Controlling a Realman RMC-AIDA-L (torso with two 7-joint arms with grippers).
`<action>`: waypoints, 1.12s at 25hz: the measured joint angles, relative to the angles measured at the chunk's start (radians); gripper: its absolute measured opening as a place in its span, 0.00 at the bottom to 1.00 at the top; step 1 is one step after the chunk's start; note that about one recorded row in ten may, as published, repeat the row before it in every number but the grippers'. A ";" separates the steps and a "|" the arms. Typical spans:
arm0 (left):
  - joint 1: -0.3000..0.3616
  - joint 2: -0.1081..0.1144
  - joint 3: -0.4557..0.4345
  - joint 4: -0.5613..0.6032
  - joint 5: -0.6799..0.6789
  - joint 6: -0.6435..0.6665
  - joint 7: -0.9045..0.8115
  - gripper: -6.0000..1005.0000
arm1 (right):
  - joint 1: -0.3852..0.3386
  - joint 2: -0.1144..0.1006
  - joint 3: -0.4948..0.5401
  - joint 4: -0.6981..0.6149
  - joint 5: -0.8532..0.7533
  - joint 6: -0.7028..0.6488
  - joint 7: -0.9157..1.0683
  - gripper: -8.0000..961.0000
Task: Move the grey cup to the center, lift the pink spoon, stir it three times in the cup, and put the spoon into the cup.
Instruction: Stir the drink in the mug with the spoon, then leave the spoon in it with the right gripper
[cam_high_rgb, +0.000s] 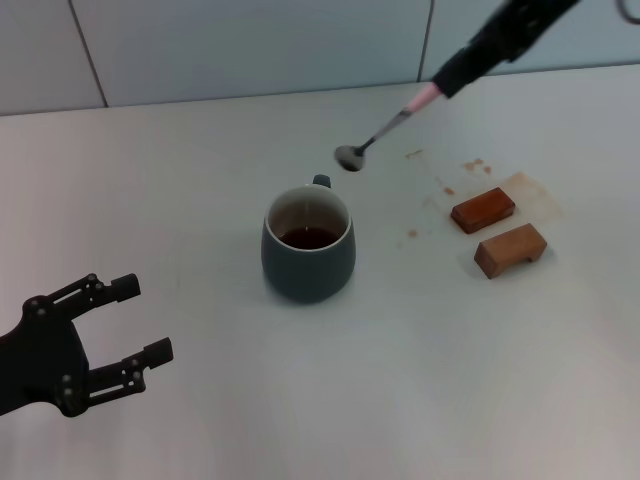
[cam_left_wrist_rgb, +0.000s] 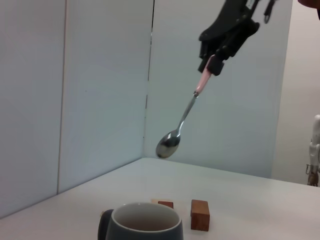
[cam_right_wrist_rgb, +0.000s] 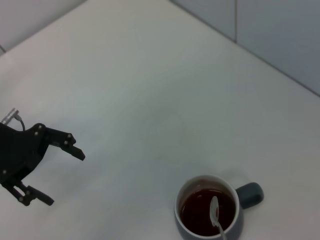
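Observation:
The grey cup (cam_high_rgb: 308, 250) stands upright in the middle of the white table, with brown liquid inside and its handle pointing away from me. My right gripper (cam_high_rgb: 452, 78) is shut on the pink handle of the pink spoon (cam_high_rgb: 385, 130) and holds it tilted in the air, with the silver bowl above and just behind the cup's far rim. The left wrist view shows the spoon (cam_left_wrist_rgb: 186, 112) hanging well above the cup (cam_left_wrist_rgb: 145, 226) from the right gripper (cam_left_wrist_rgb: 210, 64). The right wrist view looks down the spoon (cam_right_wrist_rgb: 215, 211) over the cup (cam_right_wrist_rgb: 186, 226). My left gripper (cam_high_rgb: 145, 318) is open and empty at the near left.
Two brown wooden blocks (cam_high_rgb: 482, 210) (cam_high_rgb: 510, 249) lie to the right of the cup, among brown stains (cam_high_rgb: 445, 187) on the table. A panelled wall runs along the table's far edge. The left gripper also shows in the right wrist view (cam_right_wrist_rgb: 64, 178).

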 joint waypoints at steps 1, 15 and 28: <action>0.000 0.000 0.000 0.000 0.000 0.000 0.000 0.82 | 0.015 0.003 -0.011 0.031 -0.009 0.017 -0.008 0.12; -0.001 -0.008 0.001 0.002 0.000 -0.008 0.009 0.82 | 0.159 0.059 -0.149 0.397 -0.127 0.239 -0.095 0.12; 0.004 -0.007 0.004 0.006 0.000 -0.008 0.011 0.82 | 0.247 0.132 -0.192 0.576 -0.275 0.420 -0.147 0.12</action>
